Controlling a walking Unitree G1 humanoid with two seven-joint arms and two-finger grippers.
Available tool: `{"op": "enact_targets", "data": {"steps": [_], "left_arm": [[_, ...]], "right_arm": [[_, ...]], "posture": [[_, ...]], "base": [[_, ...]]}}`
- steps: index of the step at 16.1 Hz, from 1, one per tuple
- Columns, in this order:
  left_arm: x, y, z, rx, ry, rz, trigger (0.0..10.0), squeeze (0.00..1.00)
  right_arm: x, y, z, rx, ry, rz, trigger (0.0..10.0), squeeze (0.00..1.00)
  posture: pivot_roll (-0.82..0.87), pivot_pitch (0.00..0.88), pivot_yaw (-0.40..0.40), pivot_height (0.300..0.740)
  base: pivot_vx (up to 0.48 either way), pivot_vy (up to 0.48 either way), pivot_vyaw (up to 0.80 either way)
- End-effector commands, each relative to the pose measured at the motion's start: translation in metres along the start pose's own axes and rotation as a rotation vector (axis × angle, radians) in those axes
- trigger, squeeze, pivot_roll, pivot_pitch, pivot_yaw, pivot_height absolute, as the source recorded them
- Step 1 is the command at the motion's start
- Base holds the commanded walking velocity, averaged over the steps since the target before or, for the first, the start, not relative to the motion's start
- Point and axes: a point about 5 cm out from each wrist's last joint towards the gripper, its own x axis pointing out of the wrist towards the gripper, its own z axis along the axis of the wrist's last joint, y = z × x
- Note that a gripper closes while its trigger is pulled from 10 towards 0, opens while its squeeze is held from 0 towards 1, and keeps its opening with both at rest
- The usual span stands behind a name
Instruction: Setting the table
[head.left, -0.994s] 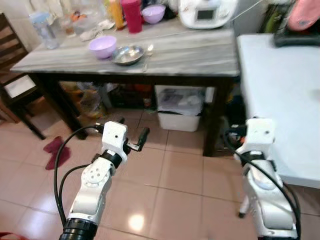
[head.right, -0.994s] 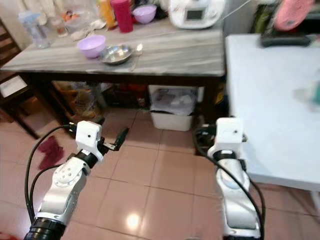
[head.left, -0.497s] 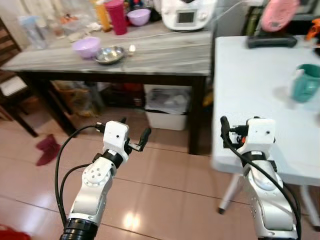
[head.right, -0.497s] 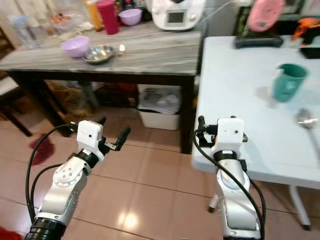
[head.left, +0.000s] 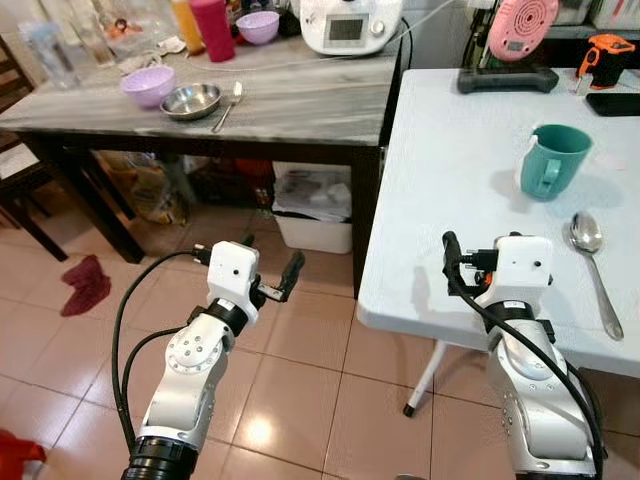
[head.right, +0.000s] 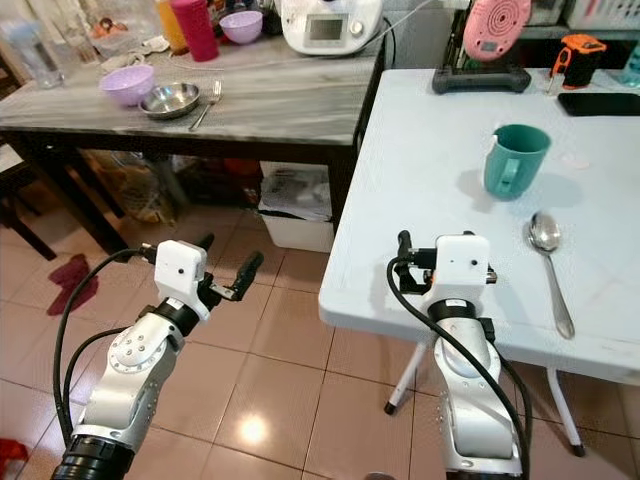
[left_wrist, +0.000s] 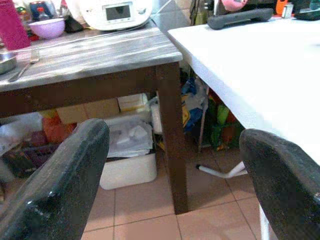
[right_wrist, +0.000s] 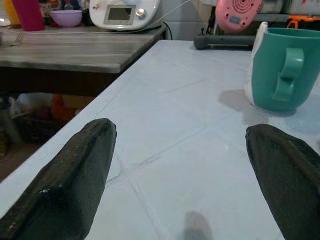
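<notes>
A teal mug stands on the white table at my right, and a metal spoon lies just in front of it. On the grey wooden table at the back left are a lilac bowl, a steel bowl and a fork. My right gripper is open and empty above the white table's near left edge, with the mug well ahead of it. Over the floor tiles, my left gripper is held open with nothing in it.
A white appliance, a red tumbler and a second lilac bowl stand at the back of the grey table. Under that table sits a white bin. A pink device and an orange tool are on the white table's far side. A red cloth lies on the floor.
The whole view has swung to the right, bringing the white table with mug and spoon into sight. Both arms hold the same pose with fingers still apart.
</notes>
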Motion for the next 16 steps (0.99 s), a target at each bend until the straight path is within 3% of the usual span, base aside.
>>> {"op": "enact_targets", "data": {"steps": [1,6,10,16], "left_arm": [[-0.0042,0.0074,-0.0009,0.003,0.010,0.014,10.0,0.00],[-0.0046,0.0047,-0.0006,0.004,0.007,0.007,10.0,0.00],[-0.0046,0.0030,-0.0009,0.001,0.008,-0.004,10.0,0.00],[-0.0031,0.0026,-0.0009,-0.002,0.010,-0.015,10.0,0.00]], "right_arm": [[0.0000,0.0064,0.0011,0.011,0.001,0.017,10.0,0.00],[0.0006,0.0054,0.0007,0.007,0.008,0.017,10.0,0.00],[0.0005,0.0049,0.0005,0.004,0.010,0.016,10.0,0.00],[0.0007,0.0047,0.0007,0.004,0.010,0.010,10.0,0.00]], "posture": [[-0.21,0.089,0.119,0.740],[-0.21,0.092,0.113,0.740],[-0.21,0.094,0.112,0.740],[-0.22,0.093,0.118,0.740]], "base": [[0.000,0.000,0.00],[0.000,0.000,0.00],[0.000,0.000,-0.60],[0.000,-0.450,0.00]]}}
